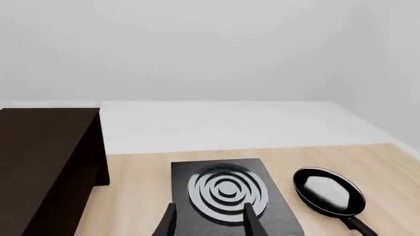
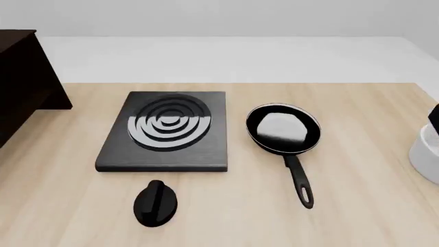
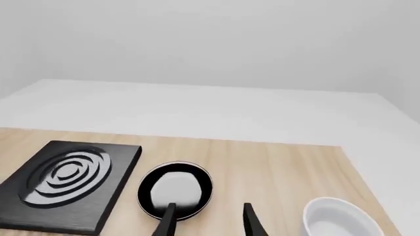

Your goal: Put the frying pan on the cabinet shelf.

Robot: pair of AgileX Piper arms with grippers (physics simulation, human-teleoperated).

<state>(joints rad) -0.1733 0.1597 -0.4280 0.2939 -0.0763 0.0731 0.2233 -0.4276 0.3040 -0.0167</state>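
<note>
The frying pan [image 2: 282,128] lies flat on the wooden table, right of the stove plate, its long handle [image 2: 299,180] pointing toward the near edge. It also shows in the left wrist view [image 1: 328,191] and the right wrist view [image 3: 175,189]. The dark brown cabinet [image 2: 20,77] stands at the far left; only its top and side show [image 1: 46,162], and no inner shelf is visible. My left gripper [image 1: 210,223] is open and empty short of the stove plate. My right gripper [image 3: 208,223] is open and empty, short of the pan. The right gripper's tip shows in the front view.
A square black stove plate [image 2: 164,131] with silver rings lies at the table's middle. A black oval knob [image 2: 156,202] lies in front of it. A white bowl [image 2: 426,154] sits at the right edge, with my right gripper's dark tip [image 2: 433,117] just behind it.
</note>
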